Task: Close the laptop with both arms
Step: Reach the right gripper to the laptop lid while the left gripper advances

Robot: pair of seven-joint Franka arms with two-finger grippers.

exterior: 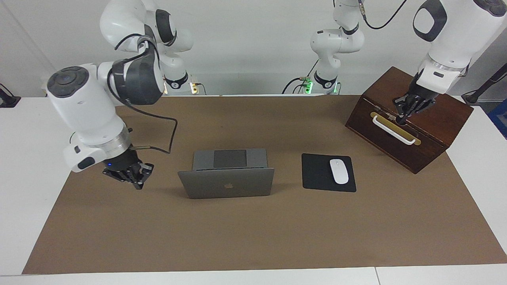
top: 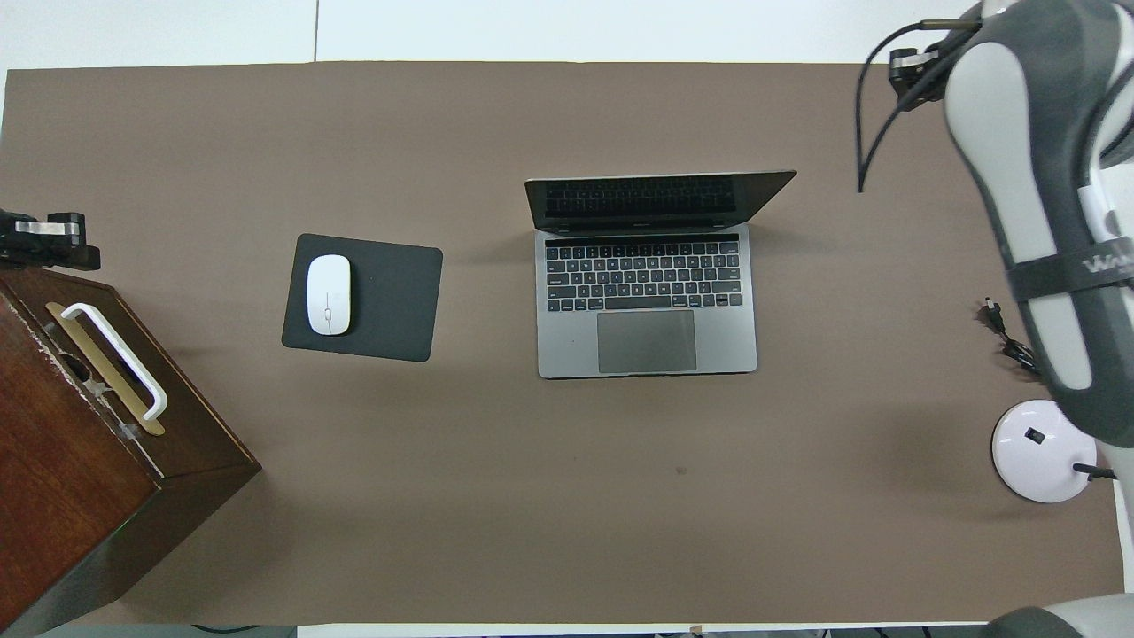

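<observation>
The silver-grey laptop [exterior: 225, 184] stands open in the middle of the brown mat, its lid upright and its keyboard deck [top: 647, 301] toward the robots. My right gripper [exterior: 134, 179] is shut and empty. It hangs high over the mat beside the laptop, toward the right arm's end of the table, a short gap from the lid's edge. My left gripper [exterior: 402, 114] is shut with its tips just above the top of the wooden box [exterior: 435, 118], by the end of the white handle [exterior: 394, 130]. It shows at the overhead view's edge as the left gripper [top: 44, 248].
A black mouse pad [top: 390, 301] with a white mouse [top: 328, 294] lies beside the laptop toward the left arm's end. A white lamp base [top: 1036, 452] and a black cable [top: 1005, 332] sit under the right arm [top: 1036, 221].
</observation>
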